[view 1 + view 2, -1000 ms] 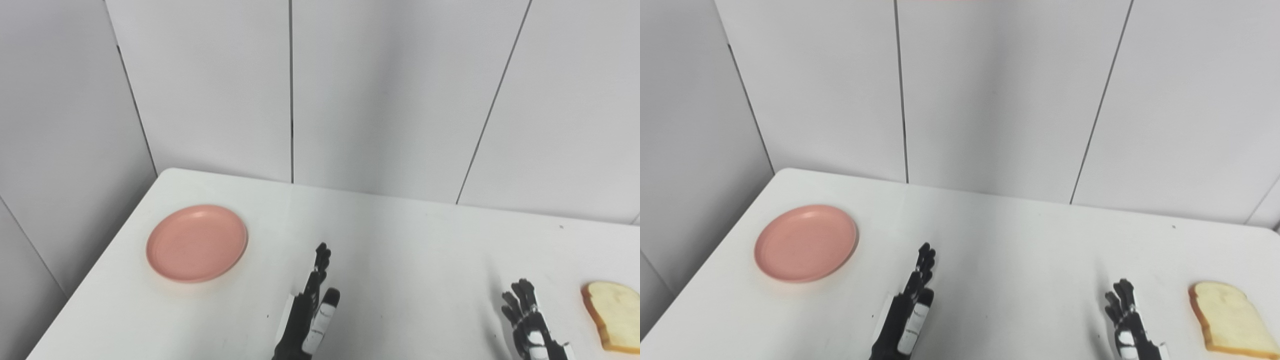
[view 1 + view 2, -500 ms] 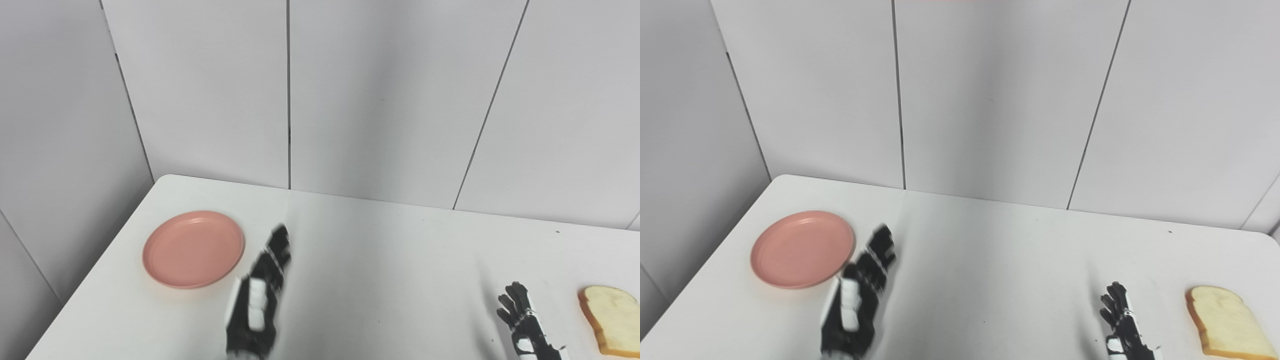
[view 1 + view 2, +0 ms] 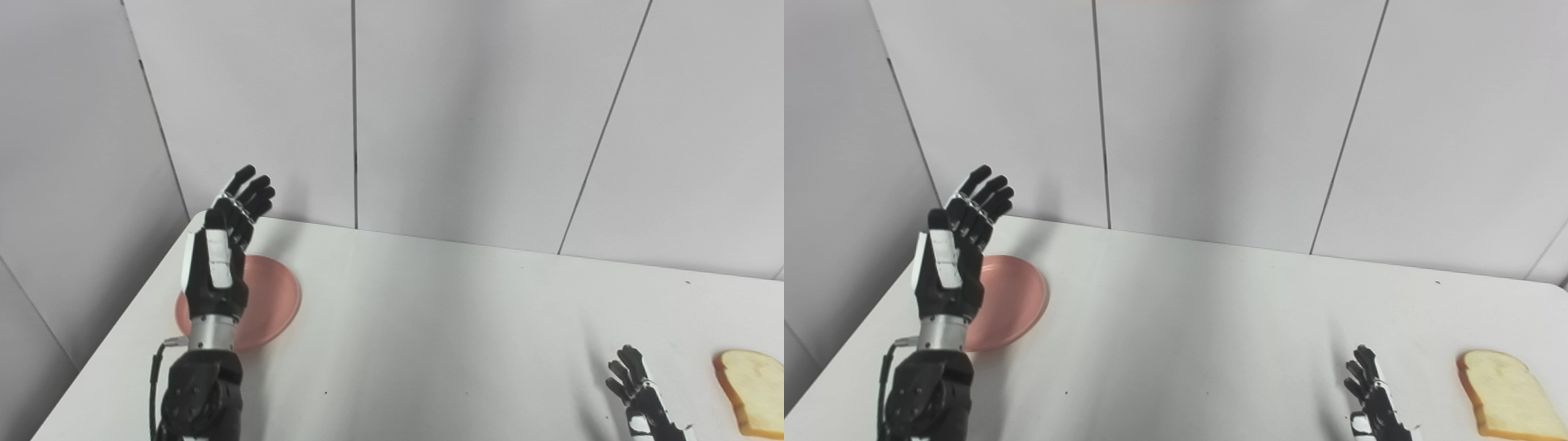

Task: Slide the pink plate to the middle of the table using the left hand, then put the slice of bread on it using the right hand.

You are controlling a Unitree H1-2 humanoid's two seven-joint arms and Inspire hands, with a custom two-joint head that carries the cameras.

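The pink plate [image 3: 272,297] lies flat on the white table [image 3: 441,318] near its far left corner. My left hand [image 3: 222,251] is raised above the plate's left part, fingers spread and pointing up, open and holding nothing. Its wrist and forearm hide the plate's left side. The slice of bread [image 3: 750,392] lies flat at the table's right edge. My right hand [image 3: 640,401] rests low at the near right, a little left of the bread and apart from it, fingers loosely spread and empty.
Grey wall panels [image 3: 478,122] stand right behind the table's far edge. The left table edge [image 3: 116,343] runs close beside the plate. Between the plate and the bread lies bare white tabletop.
My left hand rose and swung left from the near middle of the table to above the plate. The right hand, plate and bread stayed in place; the camera shifted slightly.
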